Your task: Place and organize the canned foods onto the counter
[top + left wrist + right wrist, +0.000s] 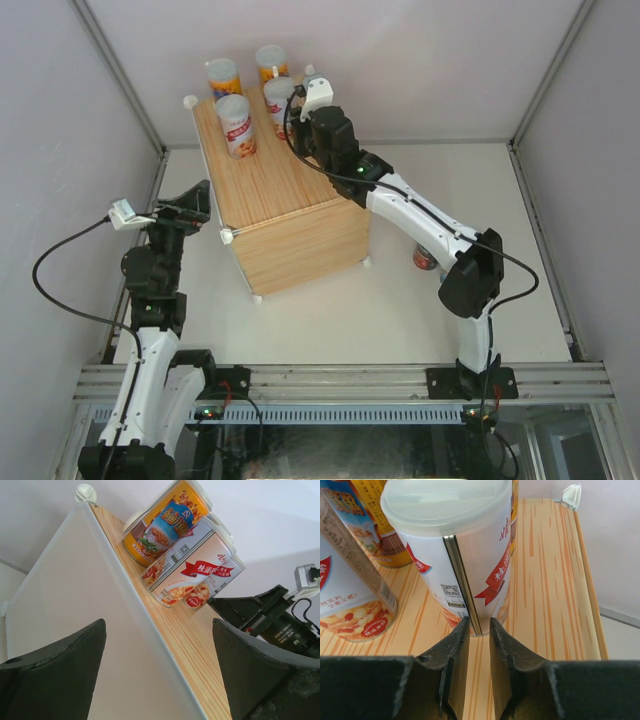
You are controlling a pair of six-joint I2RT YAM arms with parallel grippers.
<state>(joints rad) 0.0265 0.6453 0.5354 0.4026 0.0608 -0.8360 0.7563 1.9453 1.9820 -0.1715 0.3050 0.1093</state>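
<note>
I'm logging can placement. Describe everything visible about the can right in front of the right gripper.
The white-and-red can is a tall cylinder with a translucent pale plastic lid, red ribbon label, QR code and vertical seam. It stands upright on the wooden counter beside other cans; the right gripper sits near its base, not gripping it.

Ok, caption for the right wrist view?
Right claw, nearly shut, facing a pale-lidded can on the wooden counter.
</note>
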